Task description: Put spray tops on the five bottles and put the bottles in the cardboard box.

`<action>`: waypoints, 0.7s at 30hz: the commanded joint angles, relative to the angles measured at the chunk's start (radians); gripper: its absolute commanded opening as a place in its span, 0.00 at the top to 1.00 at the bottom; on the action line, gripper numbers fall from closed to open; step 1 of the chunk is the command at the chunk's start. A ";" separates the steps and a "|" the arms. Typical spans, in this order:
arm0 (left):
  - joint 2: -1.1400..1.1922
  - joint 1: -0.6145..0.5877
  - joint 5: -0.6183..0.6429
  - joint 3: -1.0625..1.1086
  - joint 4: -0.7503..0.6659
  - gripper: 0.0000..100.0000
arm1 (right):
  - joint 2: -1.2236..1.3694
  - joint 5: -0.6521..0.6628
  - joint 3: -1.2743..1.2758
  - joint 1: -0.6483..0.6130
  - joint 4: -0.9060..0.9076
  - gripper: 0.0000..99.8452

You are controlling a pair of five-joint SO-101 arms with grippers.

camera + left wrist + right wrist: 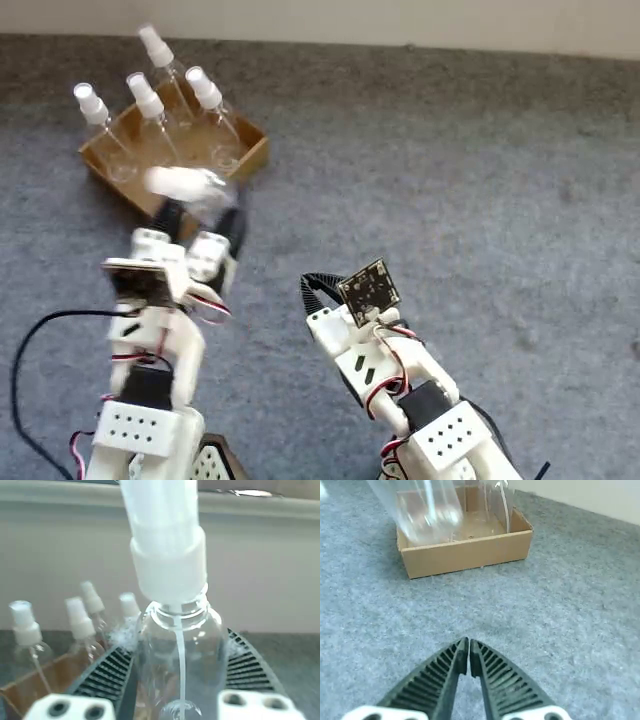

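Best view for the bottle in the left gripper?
Left wrist view: held bottle close up, spray top on, tube visible. High view: a blurred streak at the cardboard box's near edge. Right wrist view: its clear body, blurred, by the box.

Nothing to read at this moment, no word, number or sign legible. The cardboard box [465, 555] shows plain brown walls. The bottle [175, 630] in the left tool [180, 655], up above the near side of that box, is bare clear plastic with a white top. The dark circuit board [368, 288], well off to the side of the box, is too small to tell any print.
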 commanded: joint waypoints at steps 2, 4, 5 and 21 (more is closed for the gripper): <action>-0.004 -0.160 0.008 -0.203 0.069 0.94 | -0.010 0.008 0.140 -0.012 0.004 0.99; -0.004 -0.189 0.003 -0.277 0.153 0.94 | -0.010 0.008 0.140 -0.012 0.004 0.99; -0.002 -0.194 -0.015 -0.312 0.186 0.94 | -0.008 0.008 0.140 -0.012 0.004 0.99; 0.711 -0.242 -0.149 -0.572 0.055 0.94 | -0.004 0.008 0.142 -0.010 0.005 0.99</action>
